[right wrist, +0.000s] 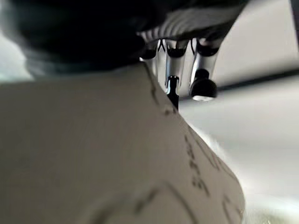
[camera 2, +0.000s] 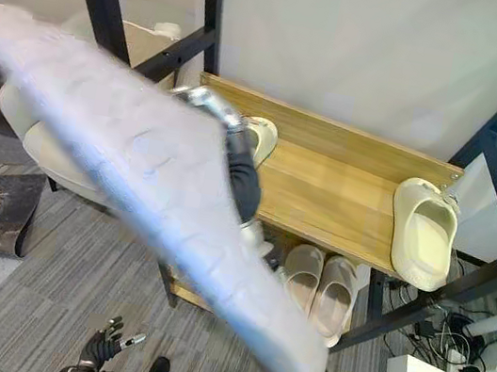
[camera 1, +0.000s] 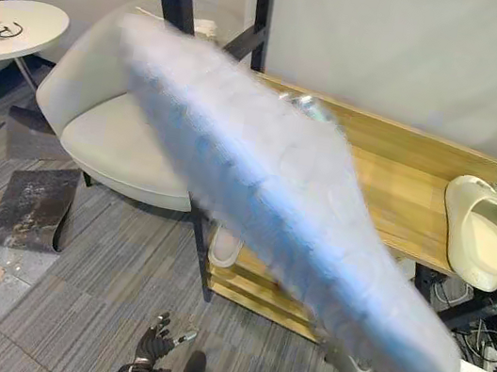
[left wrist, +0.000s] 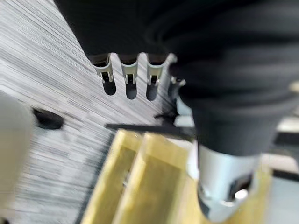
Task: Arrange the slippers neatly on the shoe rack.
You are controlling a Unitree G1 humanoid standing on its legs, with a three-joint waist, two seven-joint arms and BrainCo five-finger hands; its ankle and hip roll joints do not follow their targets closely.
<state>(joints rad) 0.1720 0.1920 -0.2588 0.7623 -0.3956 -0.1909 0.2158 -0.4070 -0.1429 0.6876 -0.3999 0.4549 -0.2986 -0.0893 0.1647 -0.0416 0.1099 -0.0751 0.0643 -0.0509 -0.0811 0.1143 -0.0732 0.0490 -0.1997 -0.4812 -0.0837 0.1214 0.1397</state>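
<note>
Right arm raised in front of the shoe rack (camera 2: 343,192), a low wooden one with two shelves. Right hand (camera 2: 228,125) is up in the air above the rack, holding a slipper close to the head camera. From the wrist, that slipper's patterned sole sits right up against the palm; the hand grips it.

A cream slipper (camera 2: 422,234) at the far right end of the top shelf, well apart from another at the left end. A pair of pale slippers (camera 2: 323,284) side by side on the lower shelf.

Left hand (camera 1: 156,338) hangs low over the grey carpet, fingers loose and spread, holding nothing.

White chair (camera 1: 113,140) just left of the rack, dark mat (camera 1: 30,207) on the floor near it
</note>
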